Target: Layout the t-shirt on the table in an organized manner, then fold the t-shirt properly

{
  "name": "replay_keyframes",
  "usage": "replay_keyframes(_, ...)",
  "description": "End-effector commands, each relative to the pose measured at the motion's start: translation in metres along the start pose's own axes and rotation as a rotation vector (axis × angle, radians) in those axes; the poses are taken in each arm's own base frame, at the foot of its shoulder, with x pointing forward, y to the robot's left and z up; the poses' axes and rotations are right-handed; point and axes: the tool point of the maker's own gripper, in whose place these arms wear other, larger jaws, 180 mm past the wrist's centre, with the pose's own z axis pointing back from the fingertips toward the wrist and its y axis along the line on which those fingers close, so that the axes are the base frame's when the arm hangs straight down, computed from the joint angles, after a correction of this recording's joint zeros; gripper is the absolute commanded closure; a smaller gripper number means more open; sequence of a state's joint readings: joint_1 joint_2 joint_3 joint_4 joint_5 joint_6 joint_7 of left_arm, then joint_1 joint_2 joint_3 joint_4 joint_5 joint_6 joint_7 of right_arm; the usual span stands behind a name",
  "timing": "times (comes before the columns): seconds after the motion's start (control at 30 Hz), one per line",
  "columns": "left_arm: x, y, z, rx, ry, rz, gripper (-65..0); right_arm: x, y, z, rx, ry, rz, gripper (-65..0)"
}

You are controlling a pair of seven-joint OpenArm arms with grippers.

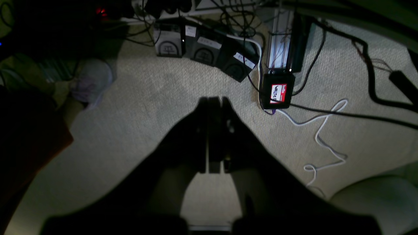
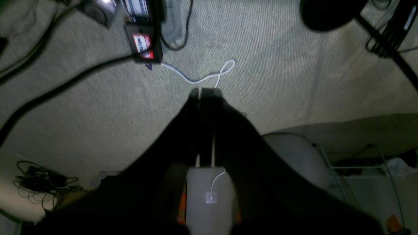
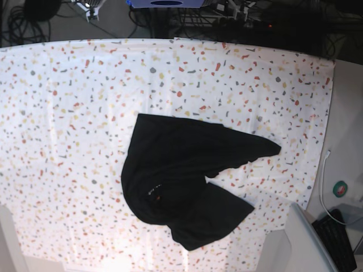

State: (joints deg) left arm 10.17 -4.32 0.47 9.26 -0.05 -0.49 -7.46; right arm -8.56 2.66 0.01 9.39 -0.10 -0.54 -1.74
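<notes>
step: lay out | black short-sleeved fabric t-shirt crumpled mid-table, toward near edge of white flecked-cloth table | left end effector, right end effector closed, empty, off-table | advice: pinch shoulder seams, spread flat

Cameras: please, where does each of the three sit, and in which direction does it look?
Left wrist: sits on the left arm, looks down past the left gripper, shut and empty, at carpet and a red-labelled black box.
Right wrist: sits on the right arm, looks down past the right gripper, shut and empty, at carpet.
Base: sits high, looks straight down on the table and the crumpled t-shirt; no arm shows.
Shared: both wrist views show the box and a white cable.
</notes>
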Motion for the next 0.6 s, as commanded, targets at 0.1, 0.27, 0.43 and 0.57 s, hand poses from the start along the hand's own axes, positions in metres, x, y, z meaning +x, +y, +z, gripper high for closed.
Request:
replay_keyframes(0.1,-0.0039,0.0032,0.0009,0.008,0.003,0.01,0.0,-0.015,-0.0023,-0.0004,-0.002,0.034,0.006,0.0)
replay_keyframes(0.27,-0.003,0.0043,0.0007,0.009,0.001,0.009,0.0,-0.0161,-0.0043,-0.0004,-0.005,0.036,0.006,0.0)
replay_keyframes(0.43,-0.002,0.0043,0.0006,0.009,0.0,0.009,0.0,-0.0192,-0.0062,-0.0005,-0.008,0.041,0.007,0.0)
replay_keyframes(0.57,-0.0014,0.0042,0.0005,0.009,-0.002,0.008,0.0,-0.0189,-0.0062,-0.0005,-0.008,0.039,0.007,0.0)
